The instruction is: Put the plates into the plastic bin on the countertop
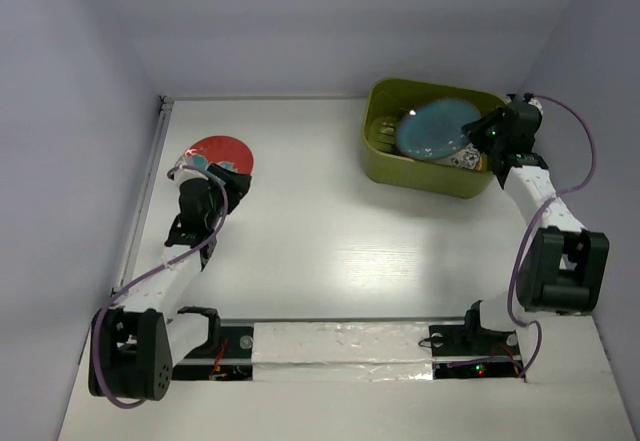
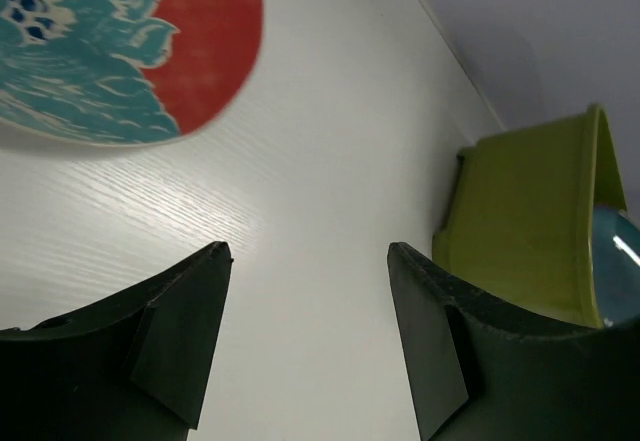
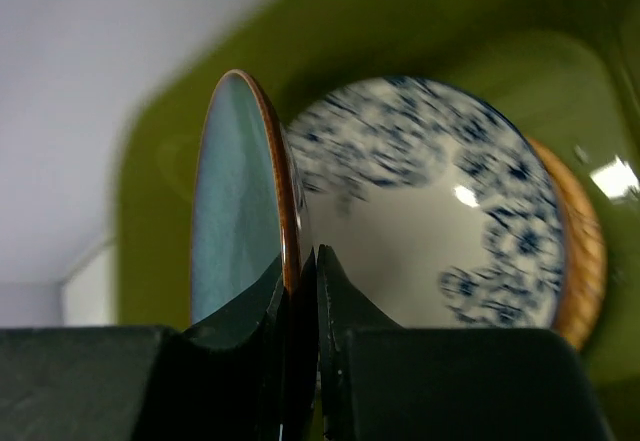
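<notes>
top: overhead, looking down | wrists: close, forward-facing | shared: plastic bin (image 1: 420, 174)

White left arm (image 1: 160, 283) and right arm (image 1: 530, 186), bulky black joint housings (image 1: 565, 269), looping purple cables (image 1: 594, 161), matte black left end effector (image 2: 310, 251) and right end effector (image 3: 302, 261).

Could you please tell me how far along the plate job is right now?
Done: a white-and-blue plate and an orange plate lie in the plastic bin. In hand: the right end effector pinches the teal plate by its rim at the bin. Remaining: the red plate on the countertop, near the open left end effector.
</notes>
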Robot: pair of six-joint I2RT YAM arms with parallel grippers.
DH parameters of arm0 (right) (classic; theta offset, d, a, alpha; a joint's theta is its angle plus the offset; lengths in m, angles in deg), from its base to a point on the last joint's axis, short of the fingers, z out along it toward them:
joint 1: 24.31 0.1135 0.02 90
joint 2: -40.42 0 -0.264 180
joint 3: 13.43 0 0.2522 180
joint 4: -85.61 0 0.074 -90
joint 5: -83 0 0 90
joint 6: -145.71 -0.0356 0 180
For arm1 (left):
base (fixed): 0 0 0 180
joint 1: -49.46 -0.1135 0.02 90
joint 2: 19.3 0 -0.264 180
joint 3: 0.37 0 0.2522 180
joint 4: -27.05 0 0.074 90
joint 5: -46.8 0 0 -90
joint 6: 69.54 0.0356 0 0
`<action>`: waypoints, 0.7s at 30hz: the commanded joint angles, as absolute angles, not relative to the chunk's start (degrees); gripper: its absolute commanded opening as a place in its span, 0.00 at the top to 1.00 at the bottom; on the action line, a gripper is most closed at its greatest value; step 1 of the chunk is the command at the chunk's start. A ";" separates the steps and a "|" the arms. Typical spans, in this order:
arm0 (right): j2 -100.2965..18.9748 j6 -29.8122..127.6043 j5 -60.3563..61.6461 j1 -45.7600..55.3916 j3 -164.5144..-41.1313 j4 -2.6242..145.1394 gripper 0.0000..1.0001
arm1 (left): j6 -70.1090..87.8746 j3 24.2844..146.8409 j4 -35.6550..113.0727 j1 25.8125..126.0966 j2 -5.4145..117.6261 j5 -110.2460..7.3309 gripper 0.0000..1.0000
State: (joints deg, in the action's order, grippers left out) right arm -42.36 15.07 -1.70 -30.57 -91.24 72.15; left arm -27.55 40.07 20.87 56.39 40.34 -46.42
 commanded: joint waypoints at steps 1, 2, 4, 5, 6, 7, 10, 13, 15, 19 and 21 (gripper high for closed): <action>-43.24 13.35 3.55 -31.08 -95.48 77.47 1.00 | -30.33 38.10 15.59 52.98 41.08 -47.42 0.39; -43.77 13.35 3.29 -31.08 -95.31 77.91 1.00 | -30.69 37.48 15.15 52.19 41.17 -47.07 0.39; -45.44 12.82 2.94 -31.69 -94.26 78.53 1.00 | -31.82 35.64 15.32 50.17 41.08 -44.70 0.39; -45.97 12.56 2.85 -31.69 -93.99 79.05 1.00 | -32.09 35.02 15.06 49.38 40.99 -44.08 0.38; -46.41 11.95 2.76 -31.69 -93.64 79.32 1.00 | -32.44 34.32 15.06 48.58 40.99 -43.73 0.38; -46.76 11.77 2.41 -31.69 -92.85 79.76 0.98 | -32.80 33.53 15.06 46.66 41.08 -42.07 0.38; -47.73 11.06 0.22 -31.69 -92.23 80.03 0.66 | -33.94 32.73 14.18 44.28 42.66 -41.53 0.34; -48.35 11.41 -1.54 -32.22 -91.88 78.98 0.23 | -34.29 33.43 13.66 41.81 46.34 -42.31 0.33; -48.09 12.03 -2.60 -32.22 -92.14 76.96 0.06 | -35.43 33.43 12.08 40.67 48.90 -42.93 0.33; -44.50 12.56 -4.79 -32.22 -89.87 75.89 0.00 | -36.93 34.22 10.93 38.56 51.97 -42.93 0.33; -42.29 12.64 -5.93 -32.22 -87.75 76.52 0.00 | -37.37 34.22 10.41 38.56 53.29 -42.58 0.33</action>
